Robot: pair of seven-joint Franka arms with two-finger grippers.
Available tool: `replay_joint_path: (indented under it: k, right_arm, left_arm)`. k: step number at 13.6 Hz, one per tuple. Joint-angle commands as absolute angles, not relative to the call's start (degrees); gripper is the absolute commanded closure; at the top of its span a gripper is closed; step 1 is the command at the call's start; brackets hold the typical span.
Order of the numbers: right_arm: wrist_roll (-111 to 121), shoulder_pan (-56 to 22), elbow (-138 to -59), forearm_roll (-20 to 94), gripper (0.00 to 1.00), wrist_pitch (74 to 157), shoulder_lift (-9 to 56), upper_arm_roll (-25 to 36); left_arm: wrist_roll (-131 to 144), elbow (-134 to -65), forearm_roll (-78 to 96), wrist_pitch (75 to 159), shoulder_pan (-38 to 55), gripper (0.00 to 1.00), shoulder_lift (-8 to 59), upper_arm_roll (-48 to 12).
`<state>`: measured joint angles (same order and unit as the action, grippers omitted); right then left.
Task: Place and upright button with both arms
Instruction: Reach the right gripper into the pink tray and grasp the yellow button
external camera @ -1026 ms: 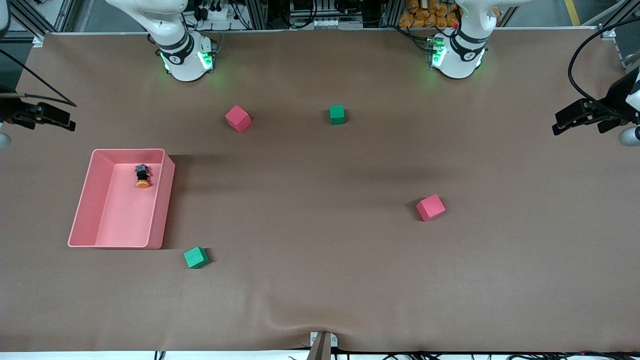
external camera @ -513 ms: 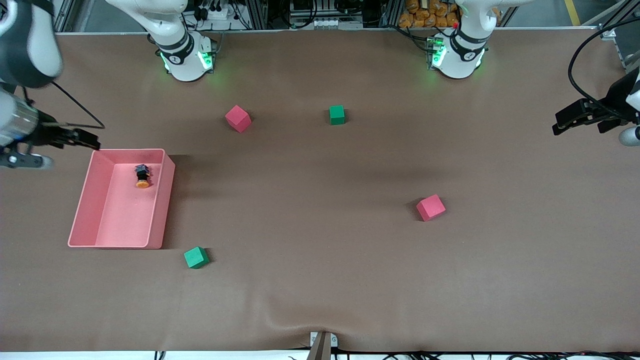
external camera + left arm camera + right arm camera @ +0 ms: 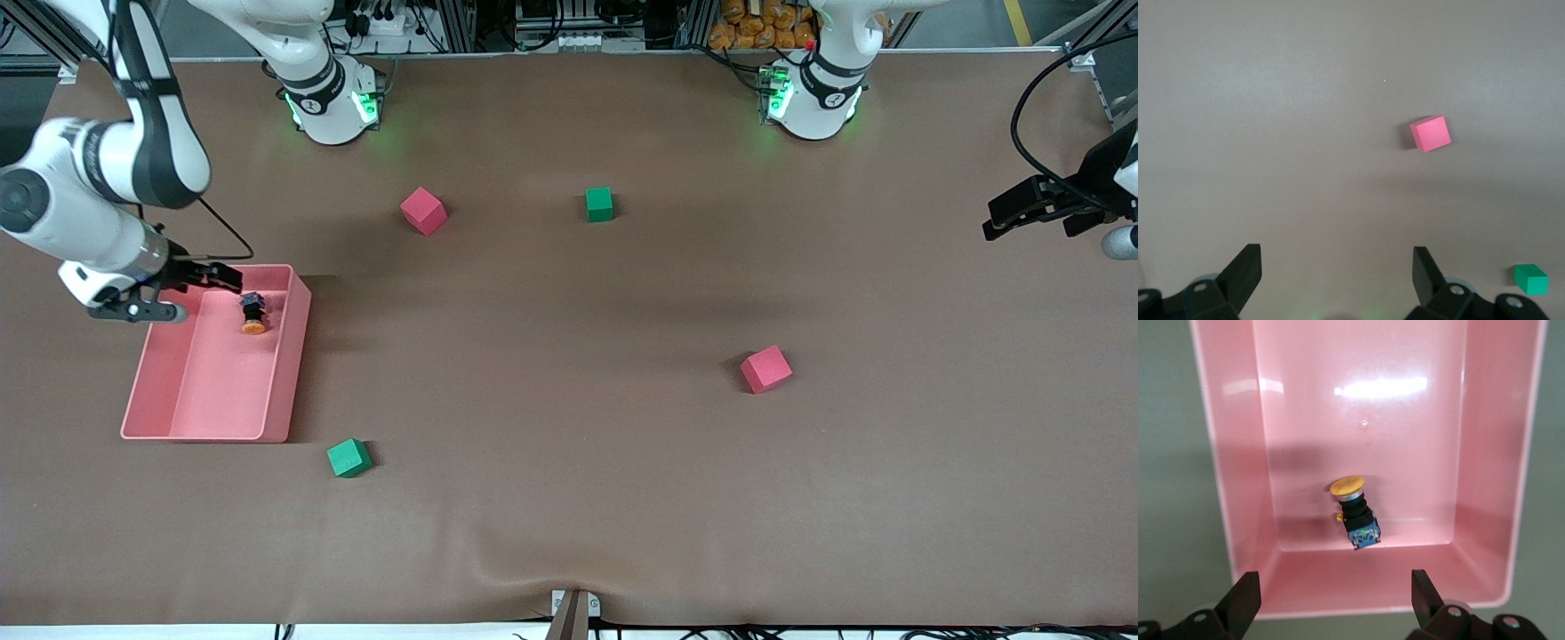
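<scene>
Orange-capped button (image 3: 1353, 509) on its side in tray (image 3: 283, 396) — both claws (image 3: 1331, 590) (image 3: 1337, 267) released, half cut off.

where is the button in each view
Front view: button lies in the pink tray, at the tray's end nearest the robot bases, with the right gripper over it.
Left wrist view: not in it.
Right wrist view: button on the tray floor, above open fingers.
Shared landmark: the pink tray.

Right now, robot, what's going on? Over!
Right gripper open, over the pink bin's edge. Left gripper open, waiting over bare table. Button on its side in the bin. Nothing blocking it.
</scene>
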<state>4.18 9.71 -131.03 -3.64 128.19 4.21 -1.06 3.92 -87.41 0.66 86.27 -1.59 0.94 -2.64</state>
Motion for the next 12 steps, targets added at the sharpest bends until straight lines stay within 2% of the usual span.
replay_joint_path:
  k: [1, 8, 12]
  right_arm:
    - [5.1, 11.7, -131.1, -4.6, 0.0, 133.2, 10.0, -1.8]
    - [8.8, 13.7, -133.9, -4.5, 0.0, 143.8, 17.7, -1.8]
    - [8.9, 14.7, -133.9, -4.5, 0.0, 145.0, 20.5, -1.8]
  left_arm:
    - [3.1, -86.7, 1.9, 86.0, -2.2, 0.0, 1.1, -2.7]
    - [2.6, -86.7, 1.9, 85.9, -2.3, 0.0, 0.8, -2.6]
    - [1.6, -86.7, 1.8, 85.9, -2.8, 0.0, 1.0, -2.6]
